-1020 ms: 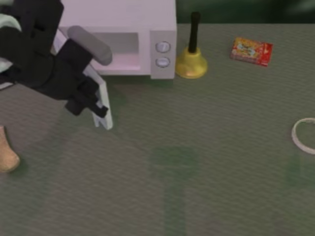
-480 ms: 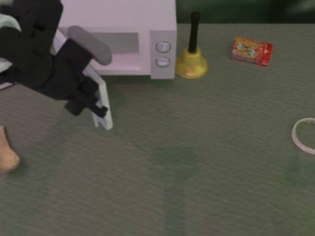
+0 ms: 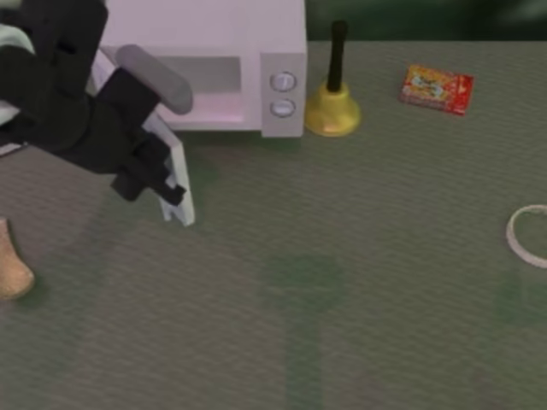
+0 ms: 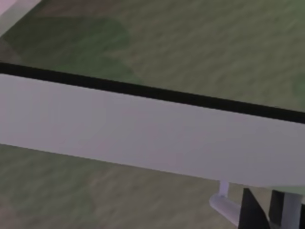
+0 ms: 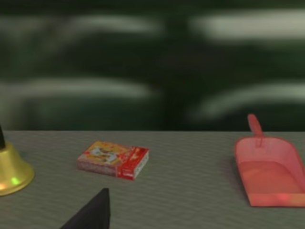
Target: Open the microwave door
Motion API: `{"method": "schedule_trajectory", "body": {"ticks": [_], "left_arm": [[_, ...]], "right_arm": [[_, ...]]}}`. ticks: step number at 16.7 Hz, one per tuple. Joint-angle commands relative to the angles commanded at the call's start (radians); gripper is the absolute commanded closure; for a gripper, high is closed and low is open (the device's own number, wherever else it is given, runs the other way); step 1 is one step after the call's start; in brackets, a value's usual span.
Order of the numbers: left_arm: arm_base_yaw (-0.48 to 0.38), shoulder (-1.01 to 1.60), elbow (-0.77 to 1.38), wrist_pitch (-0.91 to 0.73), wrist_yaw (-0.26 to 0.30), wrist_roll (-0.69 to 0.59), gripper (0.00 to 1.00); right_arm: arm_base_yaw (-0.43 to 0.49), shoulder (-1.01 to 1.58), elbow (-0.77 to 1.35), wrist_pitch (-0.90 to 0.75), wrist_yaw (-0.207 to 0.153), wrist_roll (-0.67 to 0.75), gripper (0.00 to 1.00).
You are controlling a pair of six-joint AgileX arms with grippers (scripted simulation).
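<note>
The white microwave (image 3: 256,34) stands at the table's back left, its two grey knobs (image 3: 283,94) facing the front. The microwave door (image 3: 182,201) is swung out toward the front and stands edge-on, showing as a white band (image 4: 143,138) in the left wrist view. My left gripper (image 3: 167,186) is at the door's free edge, shut on the thin white bar handle (image 4: 226,207), with its black fingers (image 4: 252,214) on either side of the bar. The arm hides most of the door from above. My right gripper (image 5: 93,217) is parked out of the top view.
A yellow bell (image 3: 332,107) with a black handle stands right of the microwave. A red card box (image 3: 437,89) lies at the back right, a white ring (image 3: 523,235) at the right edge, a tan object (image 3: 10,265) at the left edge. A pink dustpan (image 5: 269,171) lies farther right.
My left gripper and the door's free edge have crept very slightly to the left. Nothing else has moved.
</note>
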Motion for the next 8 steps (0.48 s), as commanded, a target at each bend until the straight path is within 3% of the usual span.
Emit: {"method": "schedule_trajectory", "body": {"ticks": [8], "left_arm": [[0.079, -0.018, -0.011, -0.057, 0.081, 0.18, 1.0]], "right_arm": [[0.0, 0.0, 0.0, 0.0, 0.0, 0.0, 0.0]]}}
